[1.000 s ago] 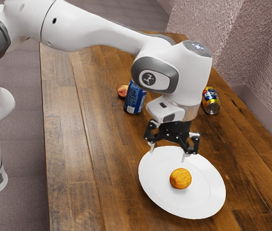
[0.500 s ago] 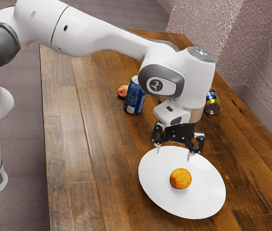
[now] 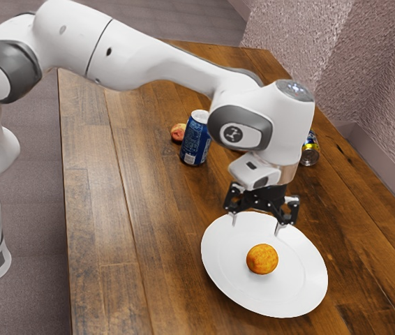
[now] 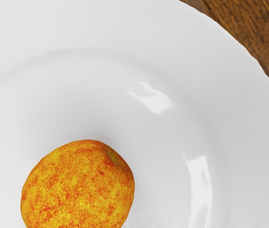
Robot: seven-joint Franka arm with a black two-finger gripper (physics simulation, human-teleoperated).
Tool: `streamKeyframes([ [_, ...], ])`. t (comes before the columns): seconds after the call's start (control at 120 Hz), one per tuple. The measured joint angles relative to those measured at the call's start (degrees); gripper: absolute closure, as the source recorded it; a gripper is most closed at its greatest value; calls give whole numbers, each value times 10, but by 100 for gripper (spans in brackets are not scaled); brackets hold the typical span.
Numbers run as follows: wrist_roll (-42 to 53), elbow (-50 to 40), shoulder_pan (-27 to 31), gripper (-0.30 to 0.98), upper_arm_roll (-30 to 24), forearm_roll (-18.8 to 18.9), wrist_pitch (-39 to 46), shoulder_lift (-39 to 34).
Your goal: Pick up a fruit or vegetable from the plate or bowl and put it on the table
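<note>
The arm [image 3: 166, 59] arches over the bench [image 3: 100, 230], its hand [image 3: 252, 172] pointing down and the claw [image 3: 256, 226] spread above one white plate [image 3: 310, 279]. One mottled orange-yellow fruit [image 3: 262, 259] sits on that plate, below the claw and apart from it. Beyond the claw are two cans, one blue can [image 3: 195, 139] and one yellow-and-blue can [image 3: 310, 149], plus one reddish fruit [image 3: 178, 132].
</note>
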Motion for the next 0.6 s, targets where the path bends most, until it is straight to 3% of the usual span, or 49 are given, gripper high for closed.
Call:
streamKeyframes([
  [0.6,1,0,7,0,-3,-4,22,32],
])
